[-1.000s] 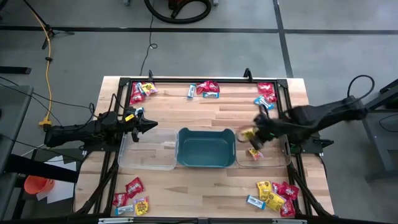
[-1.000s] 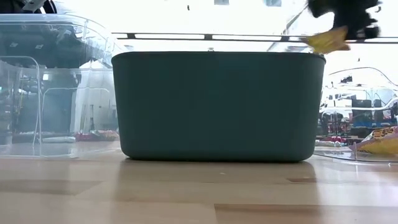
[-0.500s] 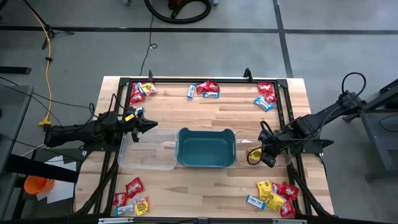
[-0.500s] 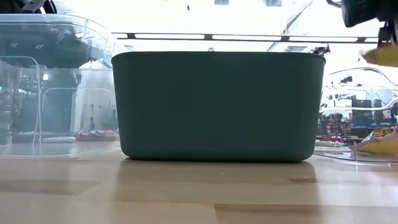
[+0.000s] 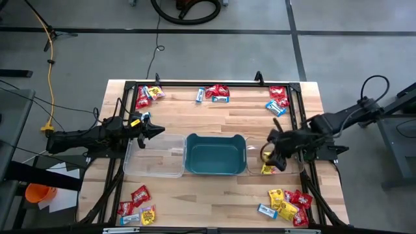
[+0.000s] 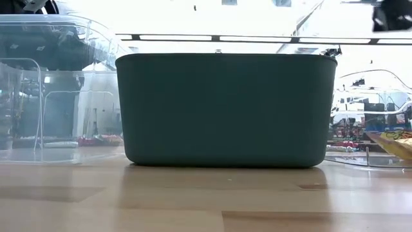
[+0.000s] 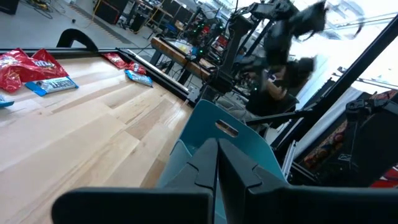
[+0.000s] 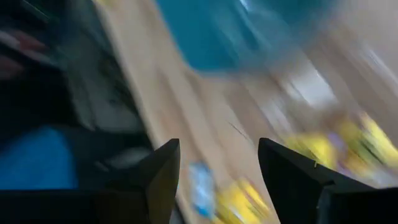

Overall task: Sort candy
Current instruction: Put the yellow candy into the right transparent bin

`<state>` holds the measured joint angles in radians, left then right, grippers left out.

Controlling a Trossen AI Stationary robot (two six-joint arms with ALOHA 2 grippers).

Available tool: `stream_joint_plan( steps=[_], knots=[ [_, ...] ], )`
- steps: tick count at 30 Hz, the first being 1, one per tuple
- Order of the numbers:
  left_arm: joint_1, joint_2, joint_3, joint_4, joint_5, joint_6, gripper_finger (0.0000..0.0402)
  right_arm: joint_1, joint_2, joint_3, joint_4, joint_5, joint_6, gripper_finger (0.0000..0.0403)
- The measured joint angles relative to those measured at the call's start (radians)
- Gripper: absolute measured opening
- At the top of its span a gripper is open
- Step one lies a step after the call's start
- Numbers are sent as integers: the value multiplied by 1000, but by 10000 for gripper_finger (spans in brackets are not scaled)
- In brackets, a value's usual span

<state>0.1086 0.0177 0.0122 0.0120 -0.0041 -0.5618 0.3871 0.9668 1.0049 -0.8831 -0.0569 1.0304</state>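
Looking from above, you see right gripper (image 5: 272, 156) over clear bin (image 5: 275, 170), yellow candy (image 5: 266, 169) inside; right wrist view shows fingers (image 8: 163, 169) spread wide, empty; left gripper (image 5: 158, 130) shut, parked

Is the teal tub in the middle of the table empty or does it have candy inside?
Empty. In the high view the teal tub shows only its bare teal floor, with no packet inside.

Teal tub (image 5: 215, 155) just left of right gripper (image 5: 272, 156); yellow candy (image 5: 266, 169) below it. Clear bins (image 5: 155, 158) w/ no tint. Red, yellow, blue-white packets (image 5: 287, 201) nearby on pale wood table (image 5: 195, 117).
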Motion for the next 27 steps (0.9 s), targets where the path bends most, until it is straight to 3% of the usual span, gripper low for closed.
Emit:
stream_joint_plan(
  steps=[6,11,14,16,20,22,27],
  knots=[
    [0,0,0,23,-13,4,0,-50,0,81,303,199,-125,213],
    [0,0,0,154,-31,-154,0,-81,0,106,480,345,-254,213],
    [0,1,0,220,-66,-267,0,-103,0,107,507,364,-269,213],
    [0,10,0,332,-125,-334,1,-112,1,107,503,362,-252,213],
    [-6,65,90,443,-125,-305,23,-135,2,107,461,272,-185,213],
    [-12,122,191,375,-112,-251,45,-146,3,107,425,207,-139,213],
    [-29,375,501,22,-57,-64,114,-155,41,107,275,0,-23,213]
  ],
)
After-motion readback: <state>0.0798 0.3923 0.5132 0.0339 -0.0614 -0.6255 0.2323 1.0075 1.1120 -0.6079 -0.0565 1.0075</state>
